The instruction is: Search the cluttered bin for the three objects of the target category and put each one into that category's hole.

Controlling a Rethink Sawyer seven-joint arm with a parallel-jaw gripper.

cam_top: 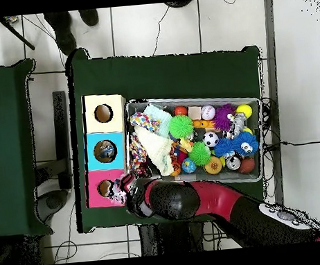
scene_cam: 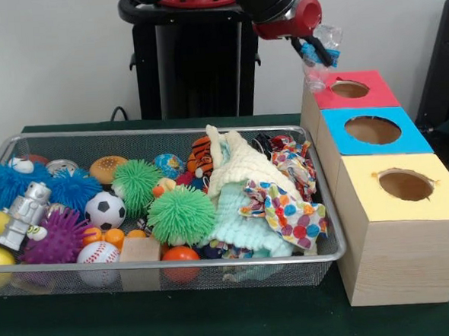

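Gripper (scene_cam: 320,49) closed on a clear crinkly item (scene_cam: 328,37), hovering just beside the red box's hole (scene_cam: 349,89); one object already visible inside the blue box's hole (cam_top: 105,151), wire bin (scene_cam: 331,230) still crowded, so most sorting apparently remains.

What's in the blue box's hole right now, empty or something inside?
Something is inside. From overhead, the blue box shows a small bluish-grey item within its hole; what it is cannot be told. The front view only shows the hole's inner wall.
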